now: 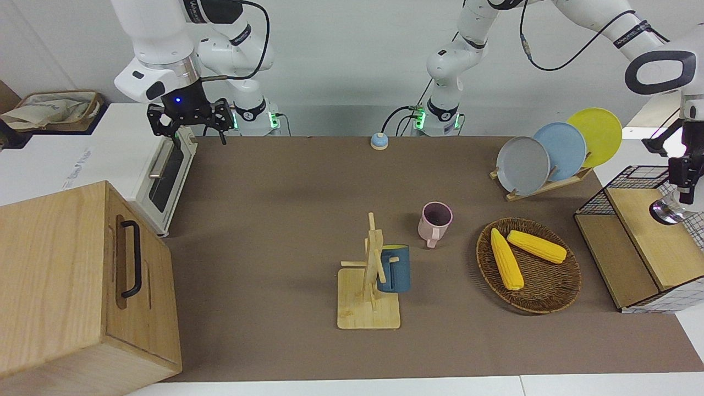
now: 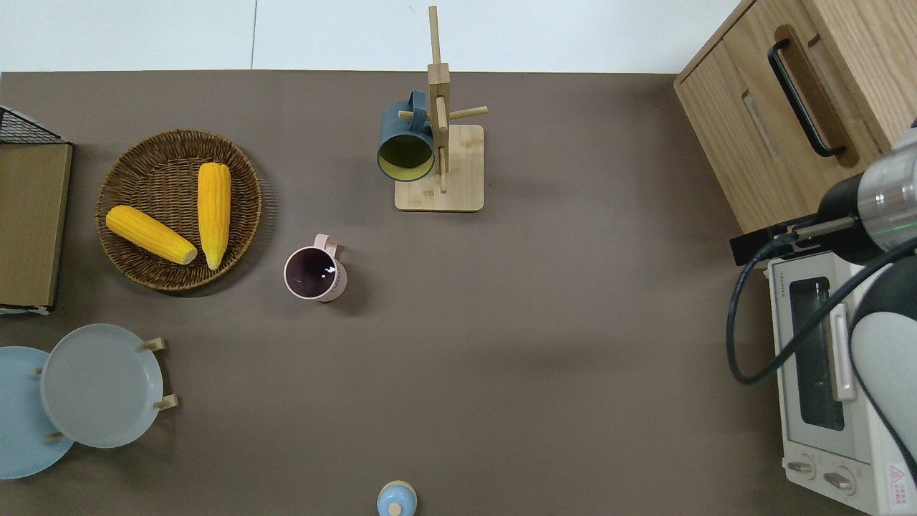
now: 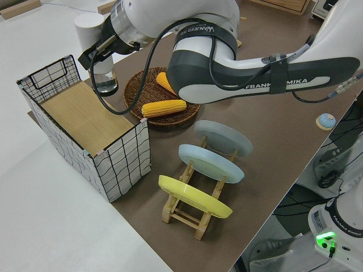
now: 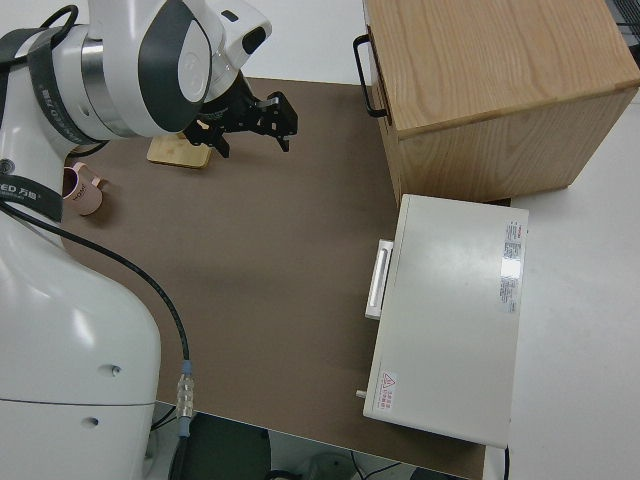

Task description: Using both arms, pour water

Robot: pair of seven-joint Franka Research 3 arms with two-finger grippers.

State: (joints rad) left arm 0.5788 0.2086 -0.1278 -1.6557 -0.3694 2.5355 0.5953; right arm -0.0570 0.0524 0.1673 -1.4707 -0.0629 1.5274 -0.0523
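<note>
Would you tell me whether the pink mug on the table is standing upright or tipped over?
Upright: the pink mug stands on its base on the table, its round mouth facing straight up in the overhead view.

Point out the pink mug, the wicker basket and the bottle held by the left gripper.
pink mug [image 2: 315,274], overhead view, its dark inside.
wicker basket [image 2: 154,147], overhead view, bare weave.
bottle [image 3: 104,79], left side view, clear lower body.

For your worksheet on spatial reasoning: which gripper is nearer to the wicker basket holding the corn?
Left. The left gripper is over the wire crate beside the wicker basket; the right arm is parked.
</note>
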